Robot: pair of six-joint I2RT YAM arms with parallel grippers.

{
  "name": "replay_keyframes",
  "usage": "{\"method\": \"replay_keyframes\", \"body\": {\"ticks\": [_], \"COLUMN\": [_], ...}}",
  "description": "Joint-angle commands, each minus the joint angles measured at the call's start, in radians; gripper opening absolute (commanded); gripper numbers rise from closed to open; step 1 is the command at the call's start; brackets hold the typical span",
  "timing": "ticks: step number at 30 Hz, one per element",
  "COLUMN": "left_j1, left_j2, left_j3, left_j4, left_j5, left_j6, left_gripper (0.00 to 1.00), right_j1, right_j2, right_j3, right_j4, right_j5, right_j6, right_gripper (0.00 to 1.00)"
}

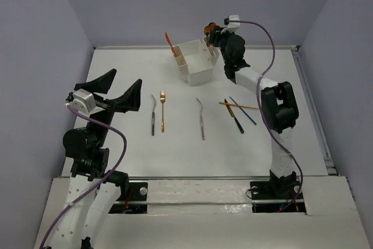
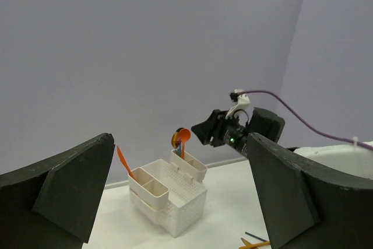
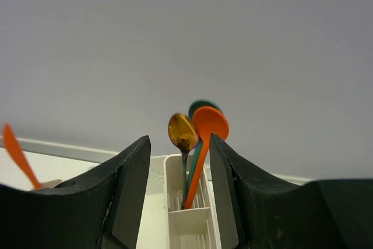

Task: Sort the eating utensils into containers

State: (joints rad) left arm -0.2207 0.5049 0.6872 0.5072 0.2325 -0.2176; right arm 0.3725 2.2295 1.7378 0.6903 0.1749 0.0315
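Orange spoon [image 3: 210, 123] in white container [image 3: 189, 223]

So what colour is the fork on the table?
Gold fork; the top view shows it best.

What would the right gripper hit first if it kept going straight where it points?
Probably the shiny gold spoon, standing upright in a narrow compartment of the white plastic box; it sits centred ahead of the right gripper, with the orange plastic spoon beside it. How far is unclear.
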Motion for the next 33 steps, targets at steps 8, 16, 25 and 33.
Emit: {"method": "replay_keyframes", "body": {"ticks": [8, 16, 25, 33], "left_j1": [0.004, -0.037, -0.046, -0.065], "left_j2": [-0.063, -0.066, -0.077, -0.080], "left_j3": [0.031, 0.028, 0.028, 0.026], "left_j4": [0.054, 0.054, 0.054, 0.054], "left_j5": [0.010, 0.018, 0.011, 0.016], "left_j6": [0.006, 0.003, 0.003, 0.001], "left_gripper": [0.99, 0.99, 0.99, 0.99], "right_j1": [0.000, -0.009, -0.009, -0.009], "right_j2": [-0.557, -0.786, -0.768, -0.691], "right_j3": [-0.460, -0.707, -0.748, -0.724], "right_j4": [-0.437, -0.829, -1.008, -1.052], "right_j5": [0.078, 0.094, -0.027, -0.031], "right_j6": [0.209, 0.226, 0.239, 0.219], "right_gripper": [0.10, 0.10, 0.39, 0.41]}}
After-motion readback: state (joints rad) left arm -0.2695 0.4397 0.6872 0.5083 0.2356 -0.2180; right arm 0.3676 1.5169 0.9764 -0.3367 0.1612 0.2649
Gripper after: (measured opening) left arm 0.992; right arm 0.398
